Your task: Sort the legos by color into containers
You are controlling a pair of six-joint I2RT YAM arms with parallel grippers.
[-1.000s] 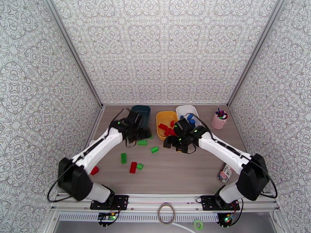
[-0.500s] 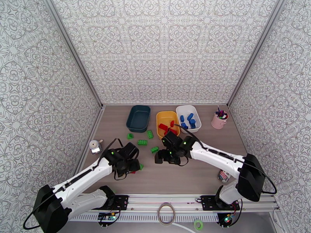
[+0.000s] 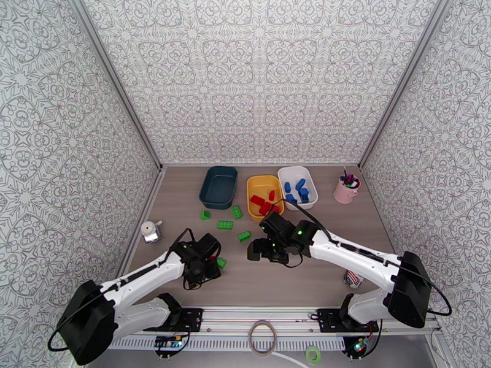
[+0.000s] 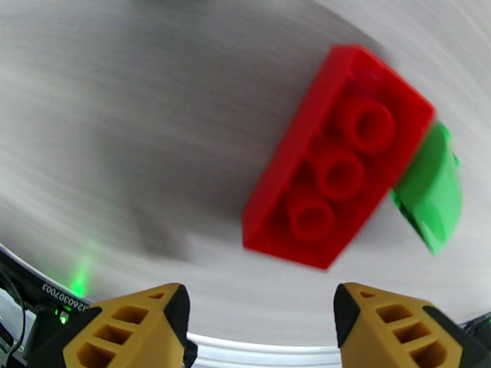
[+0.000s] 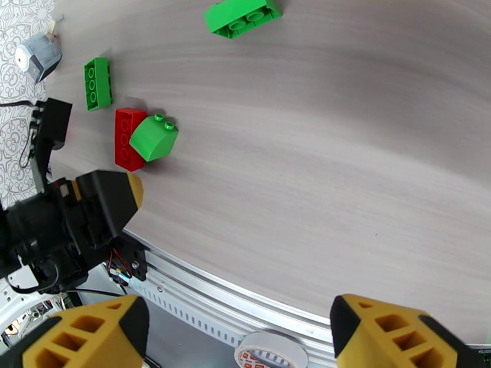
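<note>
Left fingers (image 4: 135, 326) and right fingers (image 5: 399, 332) gape empty; blues (image 3: 297, 188) binned, greens (image 3: 224, 224) and one red brick (image 4: 337, 179) wait at teal tub's (image 3: 218, 188) six o'clock.

Wood-grain table (image 3: 319, 274): teal tub (image 3: 219, 188), yellow tub (image 3: 262, 183), white tub (image 3: 288, 175) at 12 o'clock; pink cup (image 3: 345, 191) at 2; green legos (image 3: 224, 224) centre.

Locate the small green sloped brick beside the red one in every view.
Top external: green sloped brick just right of left gripper.
Left wrist: right edge, against red brick.
Right wrist: upper left, against that red brick.
Landmark: left gripper, close beside it throughout.
</note>
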